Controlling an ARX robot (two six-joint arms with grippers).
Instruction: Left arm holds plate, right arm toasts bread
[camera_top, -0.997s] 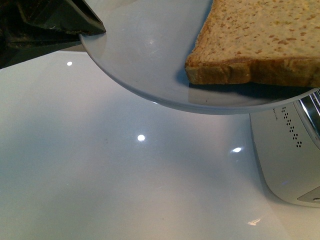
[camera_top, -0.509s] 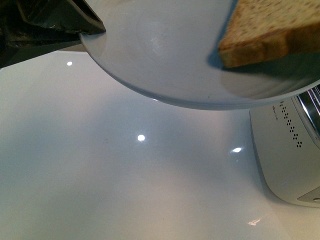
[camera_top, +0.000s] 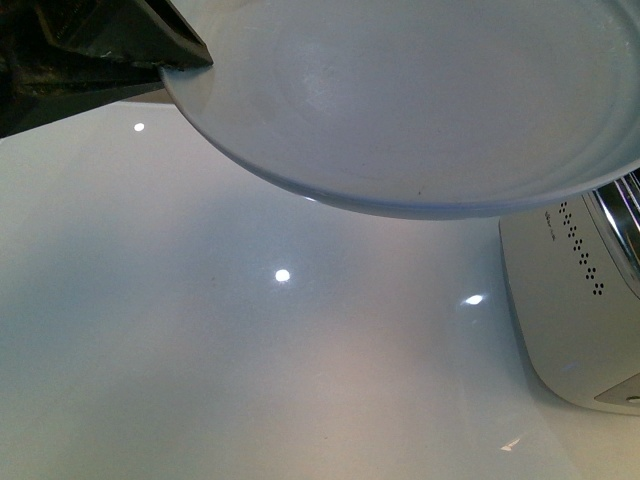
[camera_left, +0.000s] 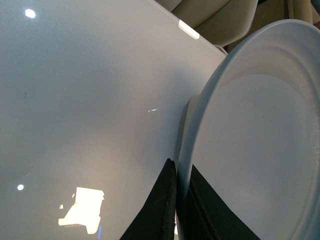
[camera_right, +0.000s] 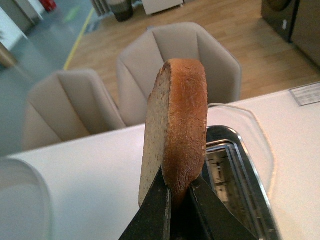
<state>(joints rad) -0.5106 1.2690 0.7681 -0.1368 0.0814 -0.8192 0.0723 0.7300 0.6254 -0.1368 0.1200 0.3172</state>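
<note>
Plate is pinched at the rim by left gripper, bread is clamped edge-up by right gripper near toaster.

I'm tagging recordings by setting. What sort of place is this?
Probably a dining or kitchen-style area, perhaps a staged one: a glossy white table carrying a toaster, upholstered beige chairs drawn up to it, and a wooden floor behind.
</note>
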